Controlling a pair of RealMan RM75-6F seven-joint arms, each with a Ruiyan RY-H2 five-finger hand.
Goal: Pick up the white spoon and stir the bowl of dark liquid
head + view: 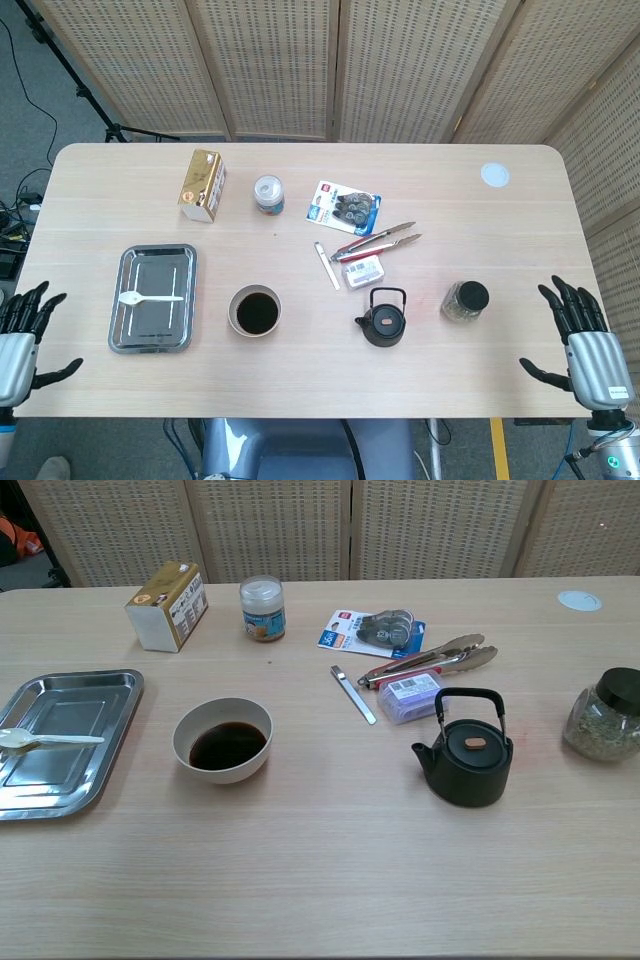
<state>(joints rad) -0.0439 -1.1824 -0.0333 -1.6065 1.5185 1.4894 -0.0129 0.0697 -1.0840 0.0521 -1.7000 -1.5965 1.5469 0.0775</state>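
The white spoon lies flat in the metal tray on the left part of the table, its bowl end toward the left edge and its handle pointing toward the bowl of dark liquid. The bowl stands just right of the tray, apart from it, with bare tabletop between the two.

Left hand: off the table's near-left corner, fingers spread, holding nothing. It appears in the head view only. Right hand: off the near-right edge, fingers spread, likewise holding nothing and touching nothing.

Other items. A black kettle stands right of the bowl, well apart from it. A glass jar with a black lid stands further right, near the right hand's side. Behind the kettle lie a small plastic box, a pair of tongs and a thin metal strip, close together. Toward the far edge are a gold carton, a small tin and a blue blister pack. A white disc sits near the far-right corner.

Nothing stands between the left hand and the tray, or between tray and bowl. The near strip of the table, in front of tray, bowl and kettle, is bare wood across its whole width. The tray's raised rim surrounds the spoon on all sides.
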